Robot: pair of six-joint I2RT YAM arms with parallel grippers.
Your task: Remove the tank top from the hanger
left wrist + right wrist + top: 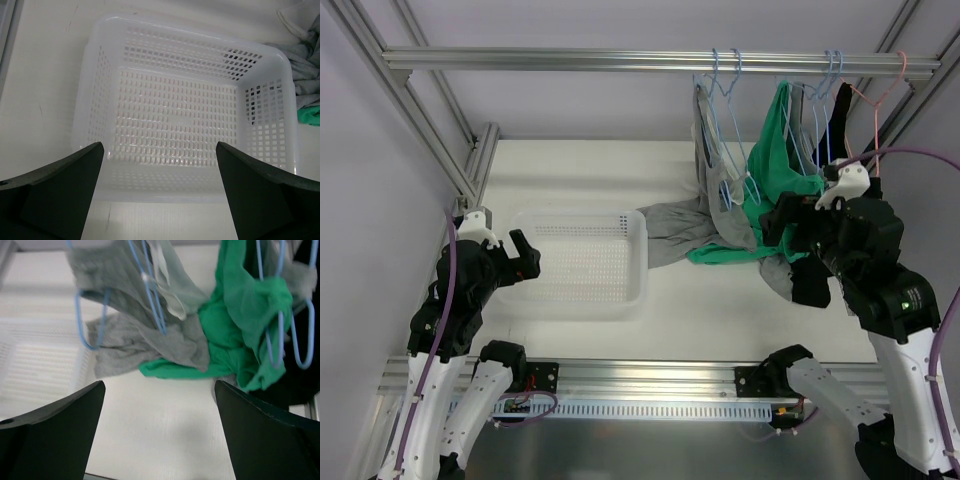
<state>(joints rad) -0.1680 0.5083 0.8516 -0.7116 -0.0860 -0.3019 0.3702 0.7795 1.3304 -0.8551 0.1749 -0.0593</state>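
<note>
The green tank top [775,165] hangs among blue hangers [833,70] on the rail [620,60] above the far right corner of the counter [570,170]. Its lower part has slumped onto the surface and is tangled with a grey garment [680,228] that spreads towards the middle. A black garment [840,105] shares the rail too, and the pictures do not settle which piece the task means. The green one lies nearest the right gripper [790,225].

That gripper sits just in front of the bundle, its jaws released, wide apart and holding nothing. The left gripper [525,255] hovers near the left edge over a white basket [638,262], with its jaws likewise released and empty.

The likely trouble is the overlap. A pinch into the heap could gather grey and green cloth together. A pull with no hold on the hanger could slide it along the rail, unhook it, or catch a strap on the wire and drag the crowded neighbours with it.

The top view alone shows the rail, the hooks and both arms. Only the right wrist view shows, up close, the green cloth looped through the blue wires and the grey fold lying over the green hem. The left wrist view and the top view both show that the basket holds nothing.
</note>
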